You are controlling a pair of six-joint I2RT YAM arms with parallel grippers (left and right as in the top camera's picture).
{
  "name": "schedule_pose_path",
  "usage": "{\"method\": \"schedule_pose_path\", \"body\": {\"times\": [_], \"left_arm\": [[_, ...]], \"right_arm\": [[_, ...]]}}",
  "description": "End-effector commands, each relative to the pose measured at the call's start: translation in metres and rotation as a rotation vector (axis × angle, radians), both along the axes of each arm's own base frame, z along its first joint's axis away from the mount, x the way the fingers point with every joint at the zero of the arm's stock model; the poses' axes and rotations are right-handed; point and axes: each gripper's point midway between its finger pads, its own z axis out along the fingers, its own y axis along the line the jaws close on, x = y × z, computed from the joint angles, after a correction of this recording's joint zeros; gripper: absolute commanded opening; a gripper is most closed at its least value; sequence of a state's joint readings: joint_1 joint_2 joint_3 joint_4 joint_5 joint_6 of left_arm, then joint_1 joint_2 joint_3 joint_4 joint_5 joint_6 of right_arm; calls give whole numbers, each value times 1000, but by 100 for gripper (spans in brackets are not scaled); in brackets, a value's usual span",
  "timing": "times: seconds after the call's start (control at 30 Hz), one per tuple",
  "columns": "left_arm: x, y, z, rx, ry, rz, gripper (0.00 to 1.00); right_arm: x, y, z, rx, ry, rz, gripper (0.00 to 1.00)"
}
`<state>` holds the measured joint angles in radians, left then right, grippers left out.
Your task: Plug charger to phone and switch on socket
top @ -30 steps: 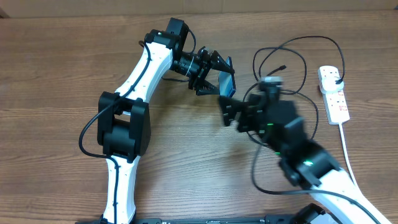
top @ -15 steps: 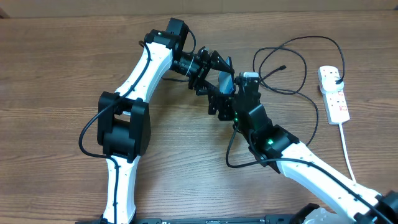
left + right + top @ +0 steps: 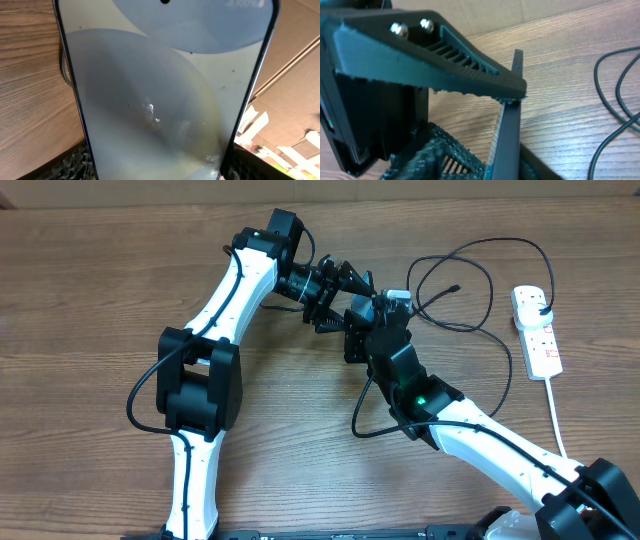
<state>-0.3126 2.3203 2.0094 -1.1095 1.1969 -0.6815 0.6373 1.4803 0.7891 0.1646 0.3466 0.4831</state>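
Left pincer (image 3: 345, 302) clamps the phone (image 3: 165, 90) by 2 long edges; right pincer (image 3: 358, 327) straddles its edge, grip unclear.

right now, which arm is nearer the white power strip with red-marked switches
right. the right arm runs up the same side as the white power strip, not touching it; the left arm lies beyond the black-framed phone, farther off

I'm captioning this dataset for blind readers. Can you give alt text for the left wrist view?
The phone fills almost the whole frame, its pale blue-grey screen facing the camera, held at its lower sides between the black textured fingers of the left gripper. Wooden table shows at left, cardboard at right.
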Motion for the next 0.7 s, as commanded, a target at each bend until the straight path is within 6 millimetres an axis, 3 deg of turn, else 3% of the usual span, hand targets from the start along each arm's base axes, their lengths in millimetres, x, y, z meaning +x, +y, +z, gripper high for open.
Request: {"method": "schedule_pose_path", "body": {"times": [0.0, 0.27, 0.33, 0.4, 0.53, 0.67], "left_arm": [[3, -4, 15, -55, -13, -6, 79], [4, -4, 15, -54, -18, -6, 79], [4, -4, 14, -49, -19, -5, 82], [7, -2, 14, -52, -26, 1, 100], [24, 12, 17, -64, -46, 50, 100], [44, 40, 31, -85, -131, 97, 100]], "right_arm": [[4, 4, 12, 12, -27, -4, 32], [5, 4, 13, 15, -31, -5, 4], [5, 4, 16, 20, -38, -5, 4], [4, 2, 26, 33, -56, -7, 4], [6, -8, 40, 55, -80, -31, 4], [10, -49, 52, 159, -51, -163, 4]]}}
